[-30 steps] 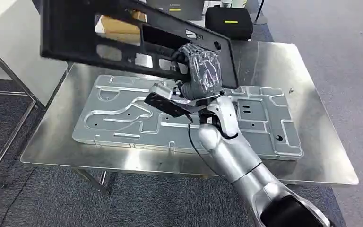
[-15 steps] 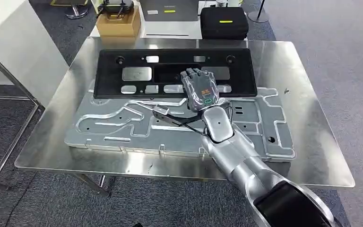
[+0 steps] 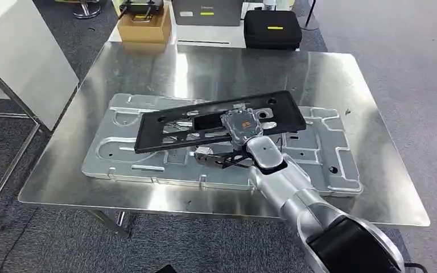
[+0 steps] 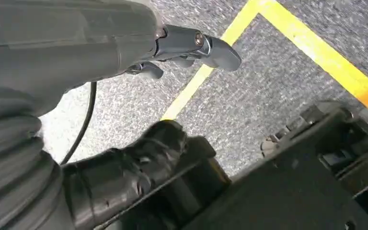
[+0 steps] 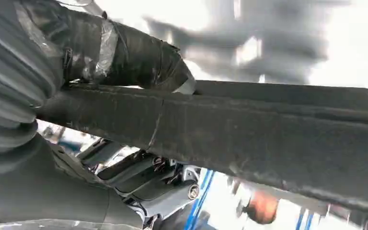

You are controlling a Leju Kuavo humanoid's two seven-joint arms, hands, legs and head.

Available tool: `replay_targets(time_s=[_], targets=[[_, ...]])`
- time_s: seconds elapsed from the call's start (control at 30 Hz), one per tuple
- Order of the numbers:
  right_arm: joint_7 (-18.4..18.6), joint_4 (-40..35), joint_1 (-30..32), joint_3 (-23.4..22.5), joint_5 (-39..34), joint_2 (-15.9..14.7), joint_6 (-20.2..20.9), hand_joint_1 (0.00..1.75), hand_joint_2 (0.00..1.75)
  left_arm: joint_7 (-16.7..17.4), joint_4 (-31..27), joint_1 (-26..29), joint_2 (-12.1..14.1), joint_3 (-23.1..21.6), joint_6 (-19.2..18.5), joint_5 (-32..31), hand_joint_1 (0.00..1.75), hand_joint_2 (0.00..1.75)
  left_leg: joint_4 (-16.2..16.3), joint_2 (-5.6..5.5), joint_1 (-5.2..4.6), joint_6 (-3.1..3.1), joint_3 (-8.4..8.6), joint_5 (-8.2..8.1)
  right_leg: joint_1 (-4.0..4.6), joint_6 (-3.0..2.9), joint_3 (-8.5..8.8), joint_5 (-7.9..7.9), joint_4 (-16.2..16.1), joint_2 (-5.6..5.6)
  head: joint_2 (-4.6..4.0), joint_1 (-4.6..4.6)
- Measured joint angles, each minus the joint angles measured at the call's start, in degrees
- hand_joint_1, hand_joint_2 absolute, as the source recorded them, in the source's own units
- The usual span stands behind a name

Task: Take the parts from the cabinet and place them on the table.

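Note:
A long black plastic frame (image 3: 176,128) with several cut-outs lies low and aslant over a large silver stamped metal plate (image 3: 119,151) on the steel table (image 3: 216,68). My right hand (image 3: 243,124) grips the frame at its near long edge, right of its middle. In the right wrist view the thumb (image 5: 134,57) presses on one face of the black frame (image 5: 278,129) while the fingers (image 5: 148,191) curl under the other. My left hand (image 4: 172,52) hangs over grey carpet with its fingers apart, holding nothing.
Past the table's far edge stand a cardboard box (image 3: 142,25), a grey box (image 3: 207,10) and a black case (image 3: 272,28). A white cabinet (image 3: 17,62) and its metal leg stand at the left. The table's far half and right side are bare steel.
My right hand has brought the black frame down from high and tilted over the table's far left to low over the silver plate. The frame has also come nearer and turned aslant.

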Motion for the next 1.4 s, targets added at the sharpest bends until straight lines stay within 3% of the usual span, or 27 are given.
replay_targets(time_s=[0.03,0.1,0.17,0.23,0.27,0.33,0.37,0.4,0.5,0.53,0.57,0.6,0.67,0.7,0.73,0.87,0.93,1.0,1.03,1.07,1.1,1.13,1.2,1.23,1.33,1.37,1.4], targets=[[-0.11,0.63,0.06,-0.24,-0.28,-0.09,1.36,0.0,0.0,-0.04,0.0,0.03,0.0,0.02,0.11,0.02,0.0,1.75,0.03,-0.02,0.0,0.02,-0.01,-0.02,-0.15,0.09,-1.39,-0.29,2.32,-0.08,0.0,-0.02],[-0.57,1.09,-0.04,-0.41,-0.7,-0.13,2.83,0.0,0.0,-0.13,0.0,0.02,0.0,0.02,0.31,0.0,0.0,1.75,0.04,-0.09,0.0,-0.04,0.18,-0.12,-0.31,0.02,-0.18,2.85,-0.94,-0.17,0.0,-0.02],[-0.81,1.35,-0.46,-0.57,-1.01,-0.13,3.91,0.0,0.0,-0.13,0.0,-0.01,-0.09,0.04,0.63,-0.06,0.0,1.75,0.02,-0.1,0.0,-0.26,0.63,-0.4,-0.31,-0.45,4.96,8.2,-11.37,-0.21,0.0,0.0],[-0.96,1.55,-0.94,-0.74,-1.14,-0.11,4.47,0.0,0.0,-0.13,0.0,-0.03,-0.15,0.04,0.72,0.0,0.0,1.75,0.07,-0.11,-0.32,-0.81,0.38,-0.48,0.28,-0.92,6.74,7.82,-15.24,-0.23,0.0,-0.02],[-1.01,1.57,-1.05,-0.76,-1.18,-0.11,4.58,0.0,0.0,-0.13,0.0,0.01,-0.15,0.07,0.72,0.07,0.0,0.0,-0.21,-0.09,-0.24,-1.13,0.4,-0.35,0.35,-1.06,6.61,7.76,-14.92,-0.16,0.0,-0.07],[-0.98,1.88,-1.21,-0.87,-1.2,-0.15,5.17,0.0,0.0,-0.13,0.0,0.06,-0.24,0.09,0.7,0.11,0.0,0.0,-0.67,-0.07,-0.13,-1.75,0.82,-0.32,0.49,-1.65,6.79,7.71,-15.19,-0.11,0.0,-0.05],[-0.98,1.9,-1.25,-0.9,-1.22,-0.11,5.22,0.0,0.0,-0.13,0.0,0.05,-0.22,0.09,0.7,0.09,0.0,0.0,-0.5,-0.05,-0.24,-2.18,0.64,-0.72,-0.3,-2.29,7.39,8.15,-16.06,-0.19,0.0,-0.09],[-1.01,1.92,-1.42,-0.9,-1.25,0.0,5.28,0.0,0.0,-0.13,0.0,0.05,-0.22,0.11,0.7,0.13,0.0,0.0,0.81,-0.04,-0.14,-2.23,0.42,-1.68,-0.11,-2.51,7.72,8.22,-16.5,-0.25,0.0,-0.02],[-1.09,2.09,-1.66,-0.92,-1.55,0.22,5.74,0.0,0.0,-0.13,0.0,0.11,-0.22,0.37,0.59,0.29,0.0,0.0,12.69,-0.04,-0.12,-2.37,-5.21,-7.41,0.16,-3.15,7.78,8.04,-16.4,-0.33,0.0,-0.16],[-1.09,2.27,-1.6,-0.92,-1.6,0.22,5.87,0.0,0.0,-0.13,0.0,0.12,-0.22,0.44,0.55,0.35,0.0,0.0,15.75,-0.04,-0.12,-2.49,-6.82,-8.05,0.28,-3.2,7.75,8.0,-16.3,-0.33,0.0,-0.18],[-1.09,2.4,-1.6,-0.92,-1.64,0.22,6.11,0.0,0.0,-0.11,0.0,0.12,-0.22,0.52,0.55,0.48,0.0,0.0,16.15,-0.03,-0.1,-2.53,-7.12,-7.39,0.34,-3.27,7.72,7.96,-16.19,-0.33,0.0,-0.15],[-1.14,2.45,-1.61,-0.94,-1.68,0.24,6.24,0.0,0.0,-0.09,0.0,0.15,-0.22,0.63,0.55,0.68,0.0,0.0,13.98,-0.02,-0.09,-2.52,-6.15,-5.64,0.37,-3.28,7.73,7.89,-16.07,-0.3,0.0,-0.15],[-1.16,2.45,-1.7,-1.0,-1.81,0.35,6.29,0.0,0.0,0.07,0.0,0.36,-0.17,0.9,0.66,0.85,0.0,0.0,4.75,-0.01,-0.08,-2.31,-1.6,-0.78,0.32,-3.06,7.74,7.66,-15.6,-0.12,0.0,-0.18],[-1.16,2.45,-1.73,-1.05,-1.9,0.37,6.31,0.0,0.0,0.18,0.0,0.36,-0.15,1.01,0.79,1.01,0.0,0.0,0.76,-0.02,-0.09,-2.07,0.04,-0.21,0.34,-2.82,7.65,7.53,-15.26,-0.09,0.0,-0.15],[-1.14,2.45,-1.84,-1.11,-2.03,0.35,6.42,0.0,0.0,0.33,0.0,0.26,-0.18,1.23,0.79,1.12,0.0,0.0,0.11,-0.1,-0.44,-1.92,0.63,-0.48,0.81,-2.6,7.22,7.54,-14.77,-0.02,0.0,-0.18],[-1.18,2.45,-1.88,-1.53,-2.58,0.5,6.81,0.0,0.0,0.87,0.0,0.53,-0.2,1.81,0.74,1.49,0.0,0.0,-0.36,-0.1,-0.26,-0.62,0.31,0.45,0.73,-1.52,7.03,7.99,-14.96,0.06,0.0,-0.09],[-1.2,2.45,-2.02,-1.81,-2.64,0.48,7.1,0.0,0.0,0.9,0.0,0.42,-0.22,1.88,0.66,1.49,0.0,0.0,-0.63,0.1,-0.12,0.16,0.11,1.03,0.38,-0.92,5.8,4.02,-11.35,-0.1,0.0,-0.02],[-1.2,2.51,-2.05,-1.86,-2.71,0.5,7.25,0.0,0.0,0.9,0.0,0.42,-0.22,2.01,0.66,1.47,0.0,0.0,-0.62,0.21,-0.16,0.34,-0.4,1.35,-0.05,-0.4,2.71,-1.17,-2.6,-0.13,0.0,-0.06],[-1.22,2.64,-2.02,-1.88,-2.78,0.48,7.27,0.0,0.0,0.92,0.0,0.45,-0.2,2.14,0.66,1.47,0.0,0.0,-0.6,0.29,-0.17,0.3,-0.7,1.57,-0.19,-0.23,1.51,-2.6,0.94,-0.16,0.0,-0.02],[-1.22,2.75,-1.98,-1.88,-2.84,0.5,7.27,0.0,0.0,0.94,0.0,0.48,-0.2,2.27,0.68,1.47,0.0,0.0,-0.59,0.33,-0.16,0.25,-1.02,1.82,-0.37,-0.11,1.31,-2.68,2.34,-0.19,0.0,-0.04],[-1.22,2.82,-1.98,-1.88,-2.9,0.5,7.31,0.0,0.0,0.94,0.0,0.47,-0.2,2.36,0.68,1.47,0.0,0.0,-0.58,0.33,-0.16,0.17,-1.3,2.07,-0.56,-0.05,2.4,-1.59,1.16,-0.2,0.0,-0.02],[-1.22,2.82,-2.03,-1.9,-3.02,0.5,7.31,0.0,0.0,0.94,0.0,0.46,-0.2,2.43,0.68,1.47,0.0,0.0,-0.58,0.32,-0.16,0.02,-1.57,2.3,-0.68,-0.1,4.99,0.45,-2.71,-0.21,0.0,-0.04],[-1.33,2.8,-2.36,-1.92,-3.12,0.65,7.31,0.0,0.0,0.94,0.0,0.43,-0.2,2.6,0.66,1.44,0.0,0.0,-0.57,0.3,-0.14,-0.45,-1.75,2.74,-0.71,-0.48,11.8,3.63,-13.25,-0.22,0.0,-0.02],[-1.36,2.8,-2.57,-1.99,-3.19,0.7,7.31,0.0,0.0,0.94,0.0,0.41,-0.2,2.67,0.66,1.44,0.0,0.0,-0.55,0.24,-0.36,-0.86,-2.05,3.01,-0.34,-0.57,12.95,2.85,-15.75,-0.18,0.0,-0.04],[-1.42,2.8,-2.71,-2.1,-3.23,0.83,7.36,0.0,0.0,0.98,0.0,0.31,-0.24,2.84,0.61,1.44,0.0,0.0,-1.09,0.27,0.01,-2.16,-2.15,4.17,0.25,-1.26,12.05,3.96,-15.62,-0.14,0.0,-0.15],[-1.51,2.8,-2.7,-2.12,-3.23,0.87,7.4,0.0,0.0,1.03,0.0,0.38,-0.24,2.86,0.61,1.47,0.0,0.0,-1.19,0.22,-0.15,-2.65,-2.29,4.53,0.05,-1.82,11.89,4.59,-16.17,-0.22,0.0,-0.09],[-1.51,2.82,-2.79,-2.14,-3.26,0.98,7.42,0.0,0.0,1.07,0.0,0.5,-0.22,2.91,0.57,1.47,0.0,0.0,-0.51,0.09,0.26,-2.73,-2.8,3.5,-0.19,-2.26,11.65,5.35,-16.6,-0.6,0.0,-0.11]])
